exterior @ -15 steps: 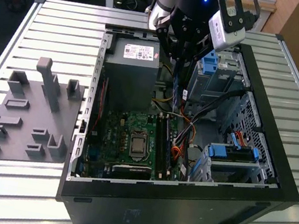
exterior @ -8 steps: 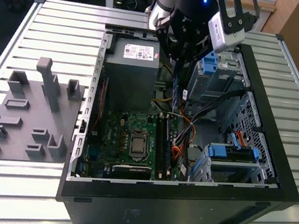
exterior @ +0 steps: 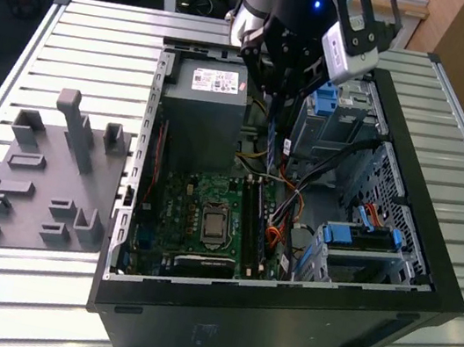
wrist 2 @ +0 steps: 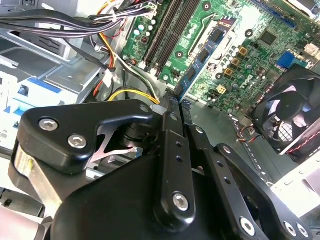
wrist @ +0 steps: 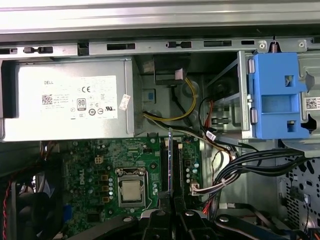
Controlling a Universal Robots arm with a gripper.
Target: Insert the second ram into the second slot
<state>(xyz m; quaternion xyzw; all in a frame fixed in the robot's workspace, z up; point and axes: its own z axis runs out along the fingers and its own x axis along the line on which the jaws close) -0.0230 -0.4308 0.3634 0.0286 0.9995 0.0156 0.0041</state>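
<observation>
My gripper (exterior: 283, 97) hangs over the open computer case (exterior: 431, 260), shut on the second ram (exterior: 273, 140), a thin blue stick held on edge and pointing down. In the first wrist view the ram (wrist: 170, 160) is seen edge-on between the fingertips (wrist: 161, 216), lined up along the dark memory slots (wrist: 162, 167) on the green motherboard (wrist: 100, 165). The second wrist view has the ram (wrist 2: 200, 57) reaching out from the gripper (wrist 2: 172, 107) toward the slots (wrist 2: 167, 30). The stick is above the board, apart from the slots (exterior: 252, 221). Which slot it lies over I cannot tell.
A grey power supply (exterior: 204, 102) stands beside the gripper, and cable bundles (wrist: 240, 160) run close to the slots. Blue drive-bay clips (exterior: 324, 100) (exterior: 364, 236) sit by the cages. The processor socket (wrist: 131, 192) and a fan (wrist 2: 290, 115) are both on one side of the slots. A grey fixture (exterior: 43, 186) lies outside the case.
</observation>
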